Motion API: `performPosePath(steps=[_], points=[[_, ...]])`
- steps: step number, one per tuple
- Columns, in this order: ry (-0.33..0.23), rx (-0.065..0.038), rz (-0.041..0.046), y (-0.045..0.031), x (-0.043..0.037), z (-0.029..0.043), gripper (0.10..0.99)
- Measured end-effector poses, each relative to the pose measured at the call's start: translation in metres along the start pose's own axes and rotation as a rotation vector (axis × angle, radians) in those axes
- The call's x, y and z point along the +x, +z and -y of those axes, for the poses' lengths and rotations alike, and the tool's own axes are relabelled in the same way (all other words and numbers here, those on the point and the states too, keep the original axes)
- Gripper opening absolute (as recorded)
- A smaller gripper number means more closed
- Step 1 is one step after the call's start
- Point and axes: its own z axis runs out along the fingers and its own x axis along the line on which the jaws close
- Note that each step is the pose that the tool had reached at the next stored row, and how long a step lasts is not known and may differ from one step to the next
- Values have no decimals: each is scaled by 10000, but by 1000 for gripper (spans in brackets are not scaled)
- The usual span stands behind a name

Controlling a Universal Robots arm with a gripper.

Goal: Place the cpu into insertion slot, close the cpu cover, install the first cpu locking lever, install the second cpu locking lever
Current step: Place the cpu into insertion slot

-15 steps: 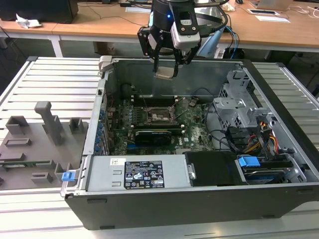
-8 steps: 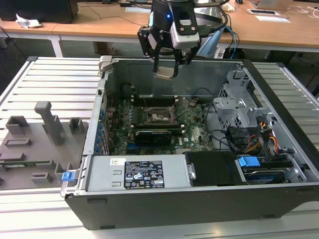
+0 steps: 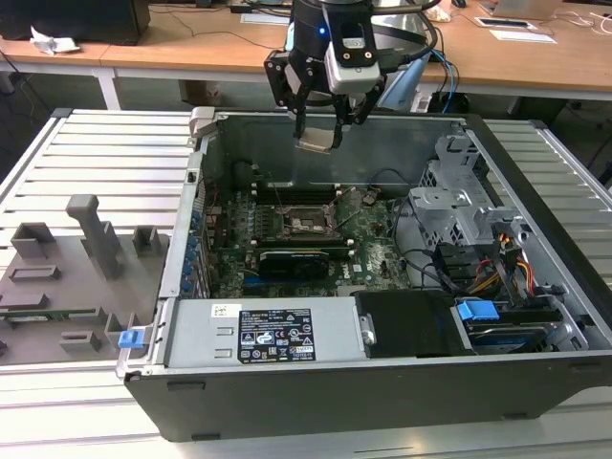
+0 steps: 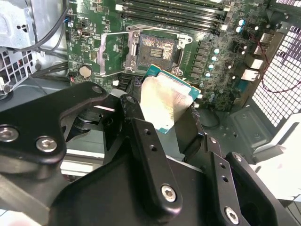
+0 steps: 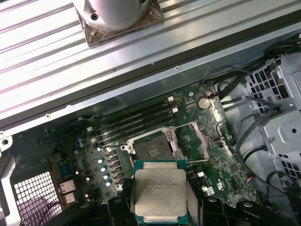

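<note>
**CPU in the grip, nothing seated yet**

The gripper [image 3: 319,140] is clamped on the cpu [image 5: 160,195], pinching it by two opposite edges. It hangs above the open computer case [image 3: 316,387], well clear of the board. Below and ahead of the fingertips lies the insertion slot [image 5: 151,149], bare, with the cpu cover [image 5: 196,140] swung open beside it. By my judgement all four steps remain: seating the chip, closing the cover, and both locking levers.

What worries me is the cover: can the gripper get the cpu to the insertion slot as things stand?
Probably yes: the gripper holds the cpu over the case, the cpu cover stands open, and the insertion slot looks unobstructed.
</note>
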Motion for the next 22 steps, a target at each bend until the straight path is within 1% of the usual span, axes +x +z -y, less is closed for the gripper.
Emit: performPosePath(steps=[22], points=[[560,-11,51,0,1,1,529]])
